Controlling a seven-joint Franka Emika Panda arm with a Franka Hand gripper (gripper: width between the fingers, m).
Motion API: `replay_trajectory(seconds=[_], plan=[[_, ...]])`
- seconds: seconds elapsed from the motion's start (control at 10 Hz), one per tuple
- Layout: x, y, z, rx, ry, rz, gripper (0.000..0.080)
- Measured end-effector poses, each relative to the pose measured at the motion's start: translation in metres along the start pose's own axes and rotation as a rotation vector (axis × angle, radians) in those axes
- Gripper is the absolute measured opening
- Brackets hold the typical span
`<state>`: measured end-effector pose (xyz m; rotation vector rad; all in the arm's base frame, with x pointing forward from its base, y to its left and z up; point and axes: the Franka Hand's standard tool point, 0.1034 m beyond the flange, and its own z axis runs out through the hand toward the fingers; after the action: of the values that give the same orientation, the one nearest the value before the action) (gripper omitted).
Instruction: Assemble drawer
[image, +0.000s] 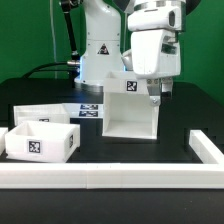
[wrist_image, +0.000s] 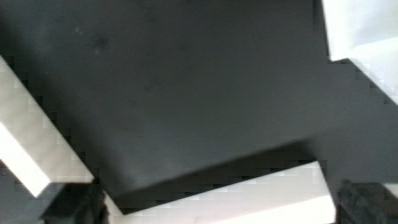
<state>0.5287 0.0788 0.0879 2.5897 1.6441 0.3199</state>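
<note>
End effector (image: 157, 93) at housing (image: 131, 118) top edge

Open-fronted housing (image: 131, 112) upright, two trays (image: 40, 140) at exterior view's left

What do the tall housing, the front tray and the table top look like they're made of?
The housing looks like white plastic, smooth and matte: even colour, crisp edges, no grain. The front tray looks the same; its tag seems a printed sticker. The table top looks dull black, perhaps a mat or coated board; the pictures leave that open.
</note>
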Motion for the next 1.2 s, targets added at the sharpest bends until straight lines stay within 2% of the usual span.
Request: replay_trajectory(seconds=[0.6, 0.7, 0.8, 0.9, 1.0, 1.1, 1.2], plan=[[-0.001, 0.001, 0.000, 0.000, -0.002, 0.002, 0.0650], [-0.004, 0.001, -0.010, 0.016, -0.024, 0.058, 0.0650], [-0.003, 0.002, -0.029, 0.019, -0.044, 0.121, 0.0650], [0.002, 0.002, -0.044, 0.003, -0.049, 0.128, 0.0650], [0.001, 0.001, -0.056, 0.001, -0.058, 0.218, 0.0650], [0.001, 0.002, -0.063, -0.003, -0.062, 0.294, 0.0650], [0.001, 0.001, -0.061, -0.003, -0.061, 0.353, 0.0650]])
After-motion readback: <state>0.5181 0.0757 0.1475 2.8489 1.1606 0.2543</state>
